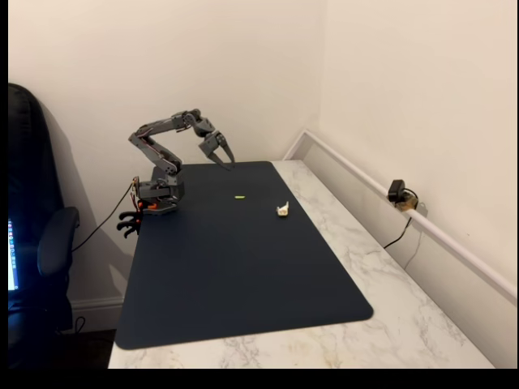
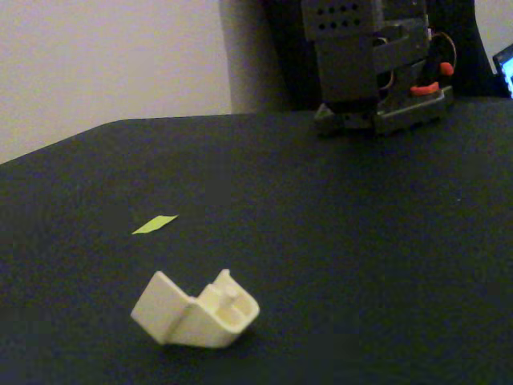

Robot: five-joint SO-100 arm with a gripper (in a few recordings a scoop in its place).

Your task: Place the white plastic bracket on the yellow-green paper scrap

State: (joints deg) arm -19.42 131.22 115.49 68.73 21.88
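While the arm reaches out from the far left of the mat, read the scene as follows.

Gripper: your gripper (image 1: 224, 159) hangs above the mat's far edge, fingers pointing down and toward the right in the wide fixed view; it holds nothing, and at this size you cannot tell how far its jaws are parted.

Bracket: the white bracket (image 1: 282, 210) rests on the dark mat (image 1: 243, 275) close to the mat's right edge, with the marble tabletop (image 1: 365, 243) just beyond it. In the low fixed view the bracket (image 2: 195, 312) lies on its side, its flat plate to the left and its rounded lug to the right.

Paper scrap: the yellow-green scrap (image 1: 239, 197) lies flat between gripper and bracket, near the bracket but apart from it; the low fixed view shows the scrap (image 2: 154, 224) as a thin sliver beyond the bracket.

Key relation: from the gripper, the bracket lies forward and to the right, past the scrap, so you must likely reach over the scrap first.

Room: open mat surrounds both pieces; the arm's base (image 2: 377, 72) stands well apart.
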